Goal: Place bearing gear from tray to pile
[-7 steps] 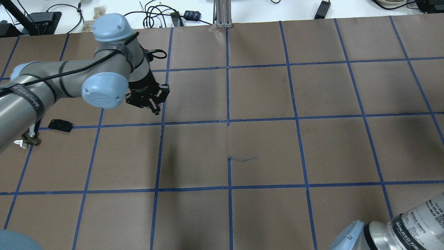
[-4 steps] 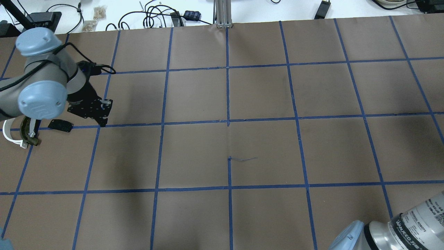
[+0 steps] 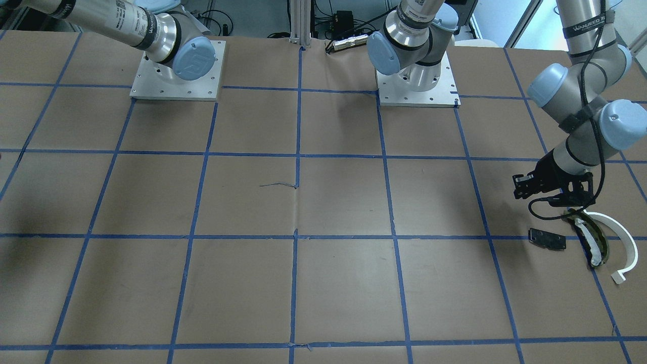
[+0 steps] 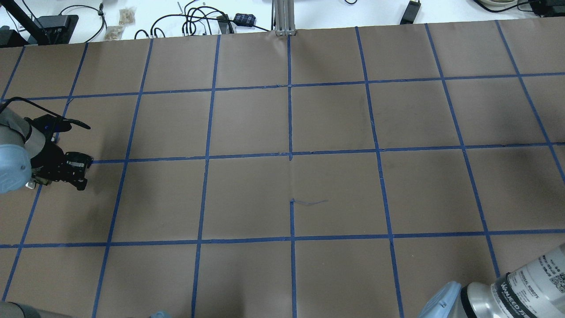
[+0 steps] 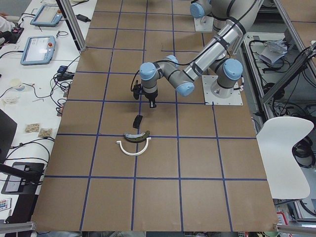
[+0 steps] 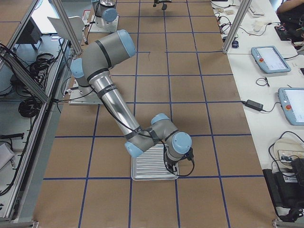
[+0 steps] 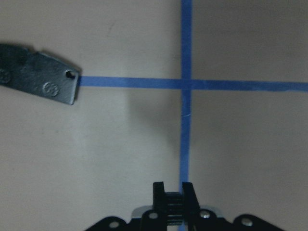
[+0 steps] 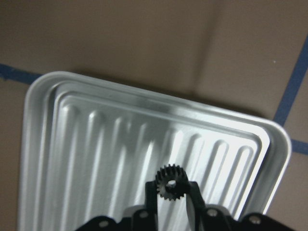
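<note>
Black bearing gear, bore facing wrist camera, nipped by right pincer, over tray

Black gear; ribbed silver tray; white half-ring.

The table was covered in matt brown paper, faintly creased and gridded with smooth blue tape. The tray was bright ribbed metal, glossy with streaked highlights. The bearing gear looked matt black and toothed; whether it was metal or plastic could not be told. The small flat black plate was dull dark metal, finely grained, with stamped marks. Just beside that plate, the dark olive curved piece was matt with a pale inner face. Past it, the white half-ring was smooth plastic.
</note>
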Controlling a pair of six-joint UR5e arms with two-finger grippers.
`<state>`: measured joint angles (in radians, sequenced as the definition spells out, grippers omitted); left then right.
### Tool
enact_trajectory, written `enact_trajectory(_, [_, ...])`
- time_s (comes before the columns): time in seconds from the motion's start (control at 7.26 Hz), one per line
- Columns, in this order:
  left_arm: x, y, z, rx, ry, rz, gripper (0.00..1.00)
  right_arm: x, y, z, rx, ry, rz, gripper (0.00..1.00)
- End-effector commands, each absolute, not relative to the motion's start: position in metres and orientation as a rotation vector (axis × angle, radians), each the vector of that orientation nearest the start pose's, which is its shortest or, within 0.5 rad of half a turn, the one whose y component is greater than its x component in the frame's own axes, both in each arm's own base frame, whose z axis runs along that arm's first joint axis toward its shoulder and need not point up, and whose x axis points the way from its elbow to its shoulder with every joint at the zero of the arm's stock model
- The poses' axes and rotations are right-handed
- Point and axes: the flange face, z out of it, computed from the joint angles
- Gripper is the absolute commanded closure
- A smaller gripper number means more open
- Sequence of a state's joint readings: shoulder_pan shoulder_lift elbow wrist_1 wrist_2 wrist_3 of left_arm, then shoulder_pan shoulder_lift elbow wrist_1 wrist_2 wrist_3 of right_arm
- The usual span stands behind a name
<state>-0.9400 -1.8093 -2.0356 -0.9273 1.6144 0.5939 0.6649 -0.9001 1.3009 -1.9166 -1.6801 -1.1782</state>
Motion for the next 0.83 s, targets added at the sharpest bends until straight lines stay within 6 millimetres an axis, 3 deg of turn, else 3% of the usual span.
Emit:
enact_trajectory(0.0, [0.193,-0.471,0.203,-0.107,3.143,0.084,0.70,-0.335,-0.583,0.350,-0.430,3.068,0.283,0.78])
enact_trajectory(0.14, [0.191,-0.476,0.206,-0.139,3.168,0.018,0.01,-0.239,-0.614,0.363,-0.391,3.070,0.336,0.78])
enact_trajectory(0.28, [0.189,-0.483,0.214,-0.227,3.180,-0.036,0.00,-0.117,-0.637,0.374,-0.263,3.100,0.371,0.78])
enact_trajectory(0.41, [0.183,-0.494,0.232,-0.203,3.160,-0.064,0.00,0.017,-0.636,0.392,-0.089,3.108,0.353,0.78])
enact_trajectory(0.55, [0.172,-0.501,0.247,-0.162,3.157,-0.059,0.00,0.132,-0.625,0.392,0.122,3.077,0.336,0.78])
enact_trajectory(0.69, [0.171,-0.502,0.252,-0.156,3.169,0.026,0.00,0.215,-0.620,0.372,0.299,3.051,0.307,0.77])
